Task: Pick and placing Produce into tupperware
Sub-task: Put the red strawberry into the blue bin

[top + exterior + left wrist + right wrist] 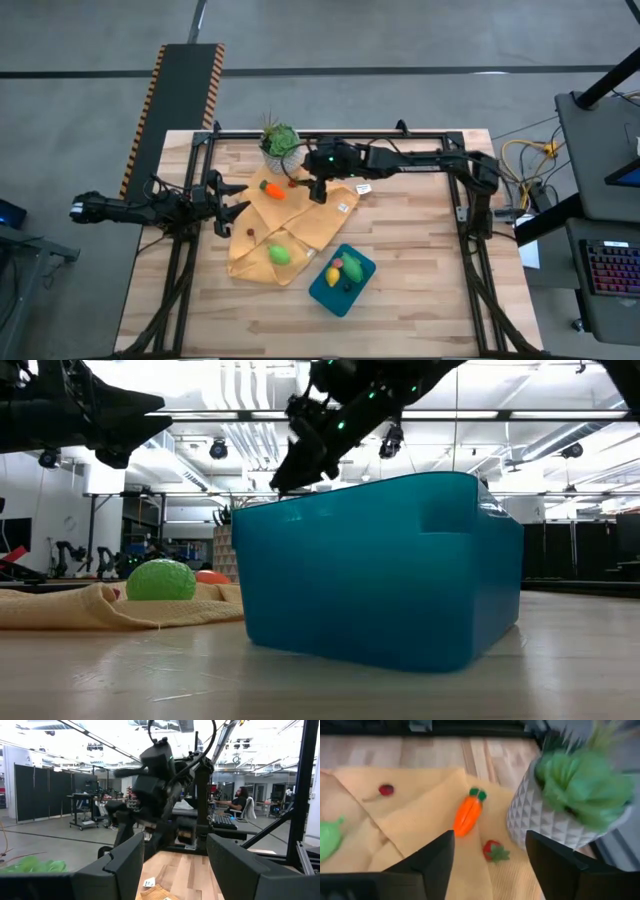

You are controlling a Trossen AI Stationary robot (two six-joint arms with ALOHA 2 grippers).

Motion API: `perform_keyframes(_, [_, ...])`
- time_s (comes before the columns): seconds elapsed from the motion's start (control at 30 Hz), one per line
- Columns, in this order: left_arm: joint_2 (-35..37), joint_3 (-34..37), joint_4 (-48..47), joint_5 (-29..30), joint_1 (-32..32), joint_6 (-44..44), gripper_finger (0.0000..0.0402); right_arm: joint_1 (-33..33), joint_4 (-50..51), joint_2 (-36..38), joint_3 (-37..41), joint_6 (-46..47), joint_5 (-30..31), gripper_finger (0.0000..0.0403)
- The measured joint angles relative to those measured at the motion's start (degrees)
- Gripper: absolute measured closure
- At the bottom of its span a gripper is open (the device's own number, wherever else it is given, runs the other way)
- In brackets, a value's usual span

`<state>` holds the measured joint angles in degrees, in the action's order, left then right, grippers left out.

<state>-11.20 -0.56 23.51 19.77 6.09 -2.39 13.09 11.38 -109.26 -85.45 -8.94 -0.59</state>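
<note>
We see the tupperware (342,279) on bare table toward the front, just off the front right corner of the yellow cloth (300,235). Inside it: a yellow piece (332,274), a green-and-red piece (352,267) and something dark we can't identify. In the low view its teal wall (380,575) fills the middle of the picture.

Produce not yet in the container, all on the cloth: orange carrot (272,189) at the back, near the plant pot (280,146); green oval piece (280,255) at the front edge; small dark red piece (250,234) toward the left side. The right wrist view also gives us a strawberry (494,850) just beside the pot and the carrot (468,813).

We have the right gripper (318,190) over the back of the cloth, between carrot and cloth's right edge, near the strawberry. Its fingers (432,857) stand wide apart with nothing between them.

Left gripper (235,199) sits at the cloth's left edge, pointing toward the carrot. Its fingers (131,861) are spread as well, holding nothing.

A person (240,802) sits at a desk in the room behind the table.
</note>
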Motion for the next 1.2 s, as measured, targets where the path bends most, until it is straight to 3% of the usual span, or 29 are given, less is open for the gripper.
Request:
perform_keyframes(0.2, [0.0, 0.0, 0.0, 0.0, 0.0, 0.0, 0.0200, 0.7, 2.2, -6.6, -4.0, 3.1, 0.0, 0.0141])
perform_keyframes(0.63, [0.0, 0.0, 0.0, 0.0, 0.0, 0.0, 0.0200, 2.9, 12.8, -20.1, -16.8, 3.1, 0.0, 0.0161])
perform_keyframes(0.87, [0.0, 0.0, 0.0, 0.0, 0.0, 0.1, 0.0200, 3.5, 17.3, -23.6, -21.2, 3.3, -1.3, 0.0159])
perform_keyframes(1.2, [0.0, 0.0, -0.1, 0.0, 0.0, 0.1, 0.0200, 3.6, 18.4, -24.1, -21.2, 4.0, -1.3, 0.0175])
